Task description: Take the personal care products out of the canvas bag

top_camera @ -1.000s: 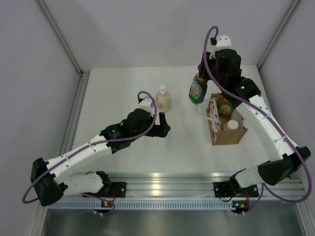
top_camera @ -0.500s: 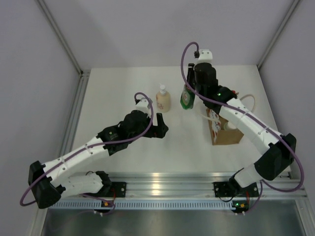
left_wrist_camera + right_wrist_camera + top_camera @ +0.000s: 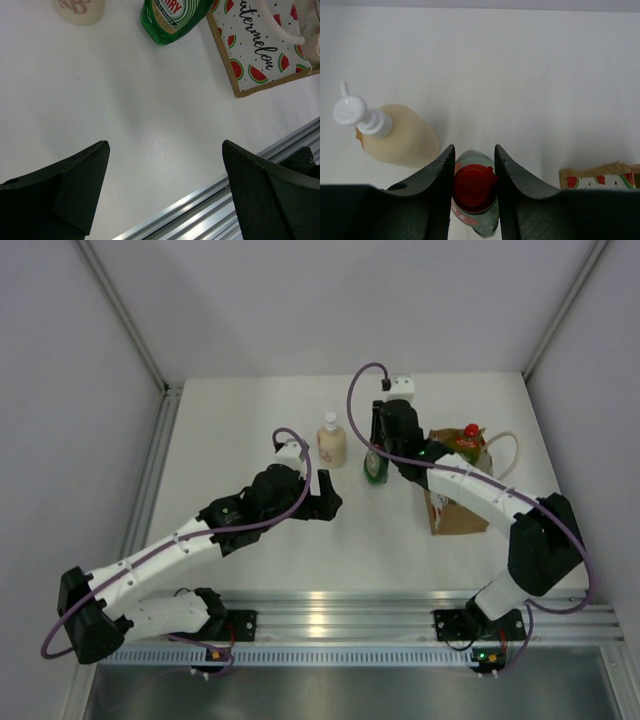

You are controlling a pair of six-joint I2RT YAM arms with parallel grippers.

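Right jaws clamp the green bottle [image 3: 374, 468], arm [image 3: 470, 490] stretched leftward; left jaws gape.

Cream bottle [image 3: 79, 10], green bottle [image 3: 170, 17] and canvas bag [image 3: 265, 50] all partly outside the left wrist view's edges.

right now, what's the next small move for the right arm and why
Probably set the green bottle down and open the right gripper: it clamps the red cap, and the bottle is already outside the canvas bag, beside the cream bottle.
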